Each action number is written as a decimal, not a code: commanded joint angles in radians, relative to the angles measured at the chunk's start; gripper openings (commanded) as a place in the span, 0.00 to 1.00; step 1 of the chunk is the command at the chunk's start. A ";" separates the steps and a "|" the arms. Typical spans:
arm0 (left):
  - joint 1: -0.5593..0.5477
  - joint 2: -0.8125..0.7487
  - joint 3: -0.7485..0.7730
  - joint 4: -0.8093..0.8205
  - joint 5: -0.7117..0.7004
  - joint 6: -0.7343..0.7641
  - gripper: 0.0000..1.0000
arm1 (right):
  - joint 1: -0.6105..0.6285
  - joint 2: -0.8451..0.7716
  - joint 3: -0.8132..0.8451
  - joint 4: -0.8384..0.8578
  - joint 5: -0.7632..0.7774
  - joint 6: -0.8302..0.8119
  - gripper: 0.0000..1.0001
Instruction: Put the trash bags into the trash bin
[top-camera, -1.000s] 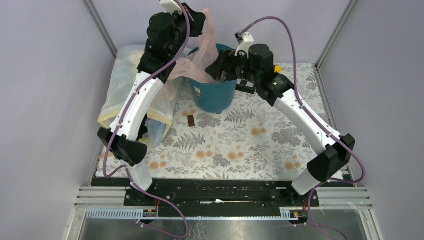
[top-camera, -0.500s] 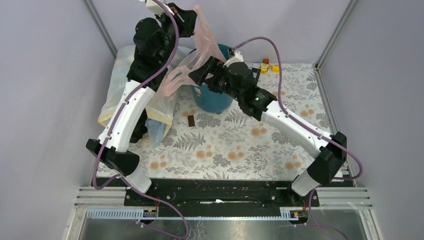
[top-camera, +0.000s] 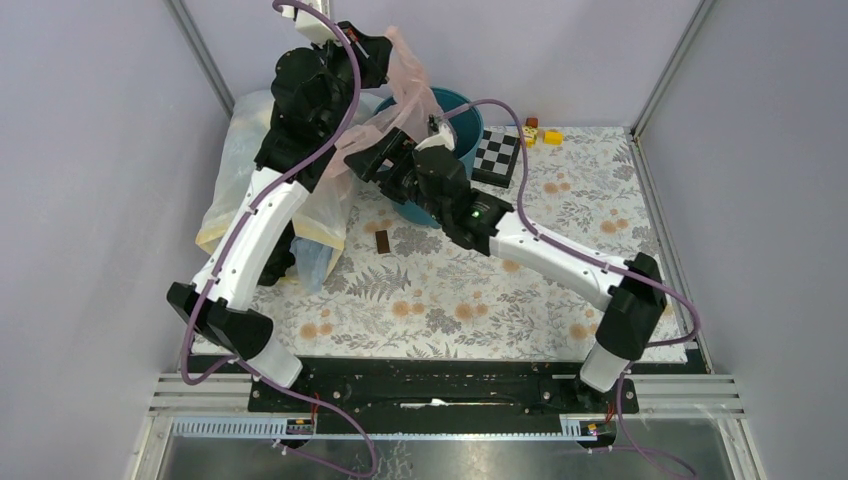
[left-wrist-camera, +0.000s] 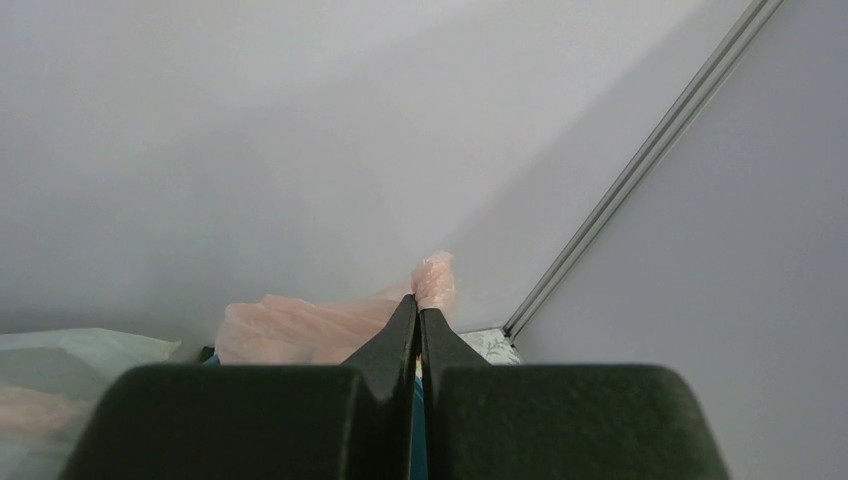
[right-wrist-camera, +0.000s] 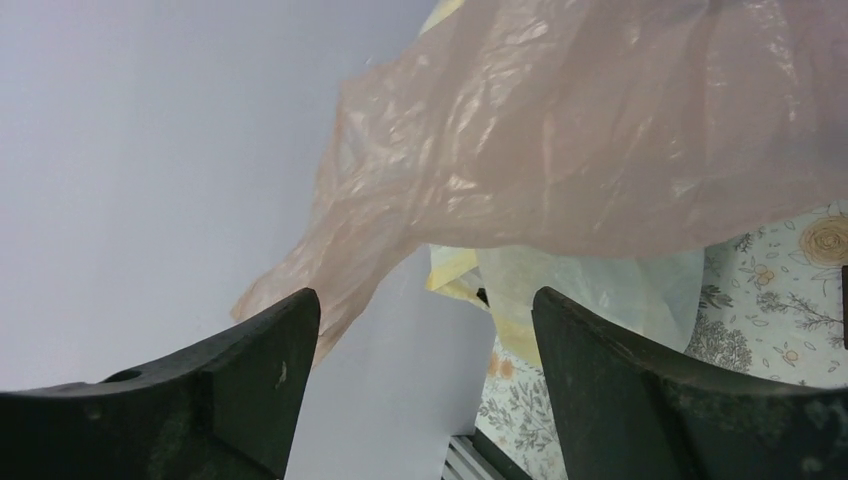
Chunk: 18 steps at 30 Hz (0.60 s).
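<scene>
Spill risk: the left end effector (left-wrist-camera: 417, 300) pinches the pink bag (top-camera: 408, 78) above the bin (top-camera: 466, 128) at the far edge of the bench (top-camera: 560, 290), while the right end effector (right-wrist-camera: 422, 300) gapes beside it; the tail hanging left of the rim may fall outside.

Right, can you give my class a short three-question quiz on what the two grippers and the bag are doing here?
1. True or false: the left gripper is shut on the pink trash bag.
2. The right gripper is: A) open, holding nothing; B) shut on the bag; C) down inside the trash bin.
3. Fill in: the flat card beside the bin bears a black-and-white ____ pattern.

Key: 1 true; 2 A; 3 checkerboard.
</scene>
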<state>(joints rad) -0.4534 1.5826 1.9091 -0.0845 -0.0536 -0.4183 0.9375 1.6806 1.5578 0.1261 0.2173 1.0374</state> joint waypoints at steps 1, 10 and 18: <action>0.001 -0.053 0.001 0.050 -0.028 0.026 0.00 | 0.008 0.048 0.088 0.038 0.064 0.055 0.81; 0.001 -0.088 -0.009 0.026 -0.127 0.122 0.00 | 0.006 -0.009 0.038 0.071 0.176 -0.069 0.14; 0.001 -0.089 -0.033 0.009 -0.210 0.168 0.00 | -0.022 -0.184 -0.060 -0.071 0.287 -0.191 0.00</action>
<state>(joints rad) -0.4534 1.5131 1.8870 -0.0902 -0.1902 -0.2966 0.9367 1.6356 1.5326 0.1154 0.3847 0.9356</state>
